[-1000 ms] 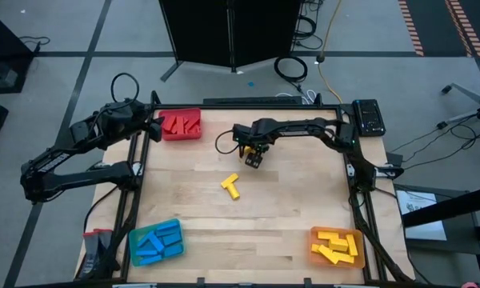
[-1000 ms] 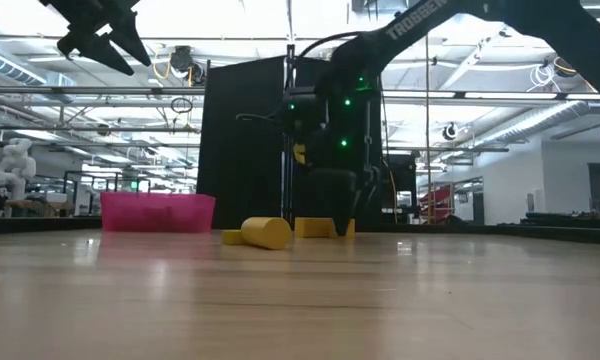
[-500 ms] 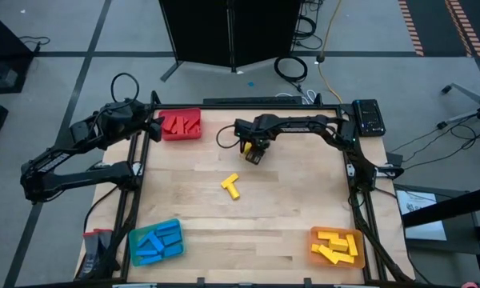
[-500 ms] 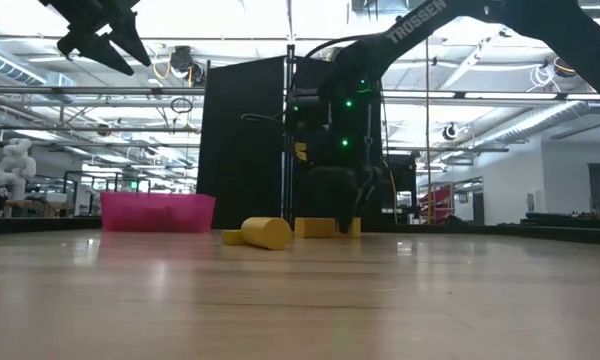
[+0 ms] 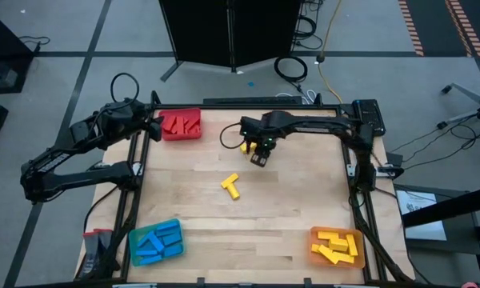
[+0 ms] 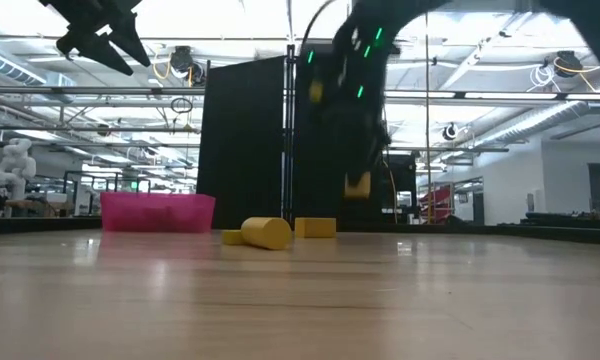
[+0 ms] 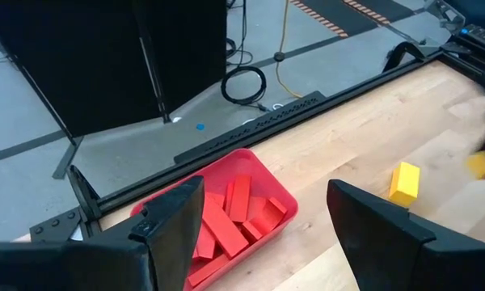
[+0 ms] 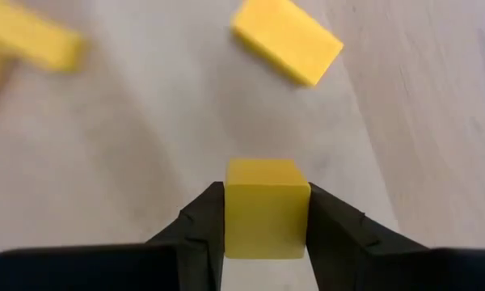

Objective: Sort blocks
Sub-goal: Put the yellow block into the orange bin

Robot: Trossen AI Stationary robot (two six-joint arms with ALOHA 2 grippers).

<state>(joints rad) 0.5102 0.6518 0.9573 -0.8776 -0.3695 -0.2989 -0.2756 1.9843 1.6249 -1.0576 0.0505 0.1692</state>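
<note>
Between the right gripper's (image 8: 267, 212) two dark fingers, a small solid yellow rectangular block (image 8: 267, 206) sits clamped on both flat sides and clear of the pale wooden table (image 5: 288, 208). Just beyond the fingertips a second loose yellow block (image 8: 288, 40) lies flat, and farther out a crossed pair of yellow blocks (image 5: 231, 186) rests near mid-table. Carry yours level, high enough to pass over these, toward the orange tray of yellow blocks (image 5: 337, 246), well away at the near right corner. The grip looks square; I judge that a smooth swing should keep it so. Release low over the tray. The left gripper (image 7: 263, 218) hangs with fingers parted and empty above the red tray of red blocks (image 7: 222, 220).
</note>
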